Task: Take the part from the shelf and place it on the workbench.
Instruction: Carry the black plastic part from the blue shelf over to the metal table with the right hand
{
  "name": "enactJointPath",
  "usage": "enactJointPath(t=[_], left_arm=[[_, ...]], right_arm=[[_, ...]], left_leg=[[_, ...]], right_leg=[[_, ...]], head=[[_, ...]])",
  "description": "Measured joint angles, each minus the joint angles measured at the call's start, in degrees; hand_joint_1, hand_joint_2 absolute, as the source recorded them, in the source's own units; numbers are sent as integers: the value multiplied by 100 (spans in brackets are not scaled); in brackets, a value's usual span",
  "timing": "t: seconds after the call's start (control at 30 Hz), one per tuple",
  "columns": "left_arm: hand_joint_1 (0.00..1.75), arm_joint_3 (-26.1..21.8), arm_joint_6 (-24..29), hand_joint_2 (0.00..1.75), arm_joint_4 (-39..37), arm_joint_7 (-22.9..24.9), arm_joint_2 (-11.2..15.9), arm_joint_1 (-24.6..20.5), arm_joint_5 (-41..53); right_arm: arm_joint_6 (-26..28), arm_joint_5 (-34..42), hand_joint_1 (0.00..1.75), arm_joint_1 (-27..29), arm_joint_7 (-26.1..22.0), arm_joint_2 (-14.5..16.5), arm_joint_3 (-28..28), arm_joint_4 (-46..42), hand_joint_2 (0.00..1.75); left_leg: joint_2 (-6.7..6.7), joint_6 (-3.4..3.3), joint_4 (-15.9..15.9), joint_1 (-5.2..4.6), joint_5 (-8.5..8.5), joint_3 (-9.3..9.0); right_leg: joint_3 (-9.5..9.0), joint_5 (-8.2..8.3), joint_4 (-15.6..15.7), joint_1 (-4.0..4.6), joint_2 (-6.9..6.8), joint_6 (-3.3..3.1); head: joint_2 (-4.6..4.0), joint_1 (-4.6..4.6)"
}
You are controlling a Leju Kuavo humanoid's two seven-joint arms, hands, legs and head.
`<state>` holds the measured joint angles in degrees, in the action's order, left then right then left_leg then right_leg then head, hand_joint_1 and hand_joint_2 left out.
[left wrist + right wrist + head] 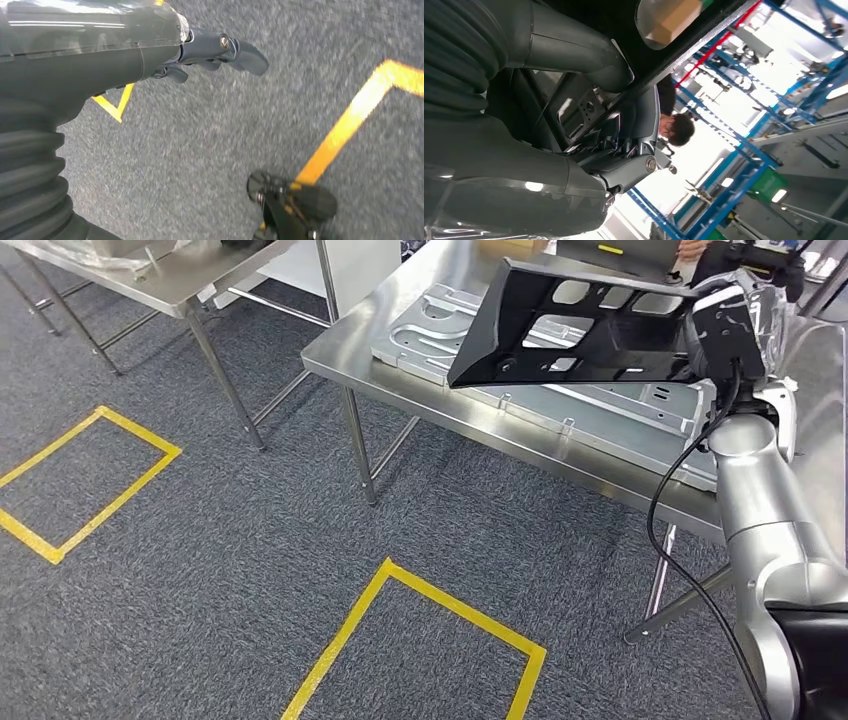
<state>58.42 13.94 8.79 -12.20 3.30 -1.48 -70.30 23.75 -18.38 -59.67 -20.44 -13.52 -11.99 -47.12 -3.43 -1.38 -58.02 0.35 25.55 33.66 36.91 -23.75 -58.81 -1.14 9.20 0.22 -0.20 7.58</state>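
Above the workbench [420, 390], right hand [735, 325] grips part [570, 335].

Head view high, facing down over workbench [420, 390], wrist views close behind hands

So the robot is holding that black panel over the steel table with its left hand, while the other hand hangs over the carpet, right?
Not quite: the right hand holds the black panel over the steel table, as the head view shows. The left hand is the one hanging over the carpet, holding nothing, in the left wrist view.
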Motion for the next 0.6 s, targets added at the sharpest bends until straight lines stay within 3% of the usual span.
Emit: enactJointPath(t=[0.03, 0.07, 0.13, 0.2, 0.23, 0.27, 0.3, 0.33, 0.4, 0.43, 0.5, 0.53, 0.6], left_arm=[[0, 1, 1, 175, 1, 8, -2, -12, -3], [0, 3, -1, 175, 1, 9, -5, -23, -2], [0, 10, -4, 175, 2, 3, -12, -33, 3], [0, 19, -9, 175, 2, -10, -16, -24, 5], [0, 25, -13, 175, 2, -18, -21, -19, 5], [0, 29, -19, 175, 2, -27, -28, -16, 5], [0, 33, -26, 175, 2, -34, -36, -17, 5], [0, 37, -33, 175, 2, -39, -41, -23, 1], [0, 38, -42, 175, 2, -61, -35, -43, -39], [0, 36, -48, 175, 2, -73, -29, -53, -72], [0, 25, -78, 175, 2, -88, -30, -74, -149], [0, 12, -98, 175, 2, -86, -33, -87, -186], [0, -20, -128, 175, 2, -80, -40, -106, -247]], right_arm=[[8, -24, 175, 4, 14, -8, -15, -11, 175], [26, -41, 175, 4, 19, -21, -32, -23, 175], [64, -58, 175, 2, 25, -40, -60, -42, 175], [84, -71, 175, 27, 33, -42, -81, -44, 175], [89, -83, 175, 55, 37, -42, -95, -45, 175], [90, -94, 175, 82, 39, -47, -109, -53, 175], [90, -103, 175, 106, 43, -59, -124, -67, 175], [88, -105, 175, 122, 47, -78, -132, -90, 175], [75, -101, 175, 134, 67, -130, -142, -153, 175], [66, -98, 175, 145, 79, -163, -143, -181, 175], [36, -89, 175, 190, 102, -222, -143, -213, 175], [20, -86, 175, 210, 106, -246, -143, -226, 175], [-2, -74, 175, 224, 111, -278, -143, -251, 175]], left_leg=[[76, -9, 81, 10, -31, -46], [155, -21, 170, 23, -67, -95], [297, -40, 267, 27, -103, -157], [455, -42, 265, 31, -88, -166], [540, -31, 252, 40, -71, -168], [622, -13, 228, 53, -47, -168], [701, 15, 185, 66, -10, -167], [770, 52, 130, 69, 37, -164], [890, 135, 11, 35, 140, -157], [950, 170, -17, 10, 177, -167], [1068, 227, -22, 4, 226, -204], [1034, 257, -55, 23, 278, -209], [752, 295, -407, 64, 536, -81]], right_leg=[[9, -12, -14, 20, -80, 31], [47, -76, -100, 46, -257, 55], [273, -358, -588, 65, -709, 94], [589, -623, -1227, 10, -873, 137], [666, -626, -1370, -22, -896, 164], [633, -523, -1297, -54, -923, 193], [487, -337, -1015, -81, -999, 227], [301, -185, -652, -90, -1160, 258], [47, -34, -144, -66, -1378, 222], [28, -58, -86, -46, -1399, 177], [44, -65, -95, -39, -1233, 77], [47, -60, -90, -44, -1157, 41], [47, -47, -82, -54, -1010, -26]], head=[[0, 0], [0, -2], [0, -5], [0, -8], [0, -8], [0, -8], [0, -8], [0, -8], [0, -2], [0, 1], [0, 4], [0, 5], [0, 5]])
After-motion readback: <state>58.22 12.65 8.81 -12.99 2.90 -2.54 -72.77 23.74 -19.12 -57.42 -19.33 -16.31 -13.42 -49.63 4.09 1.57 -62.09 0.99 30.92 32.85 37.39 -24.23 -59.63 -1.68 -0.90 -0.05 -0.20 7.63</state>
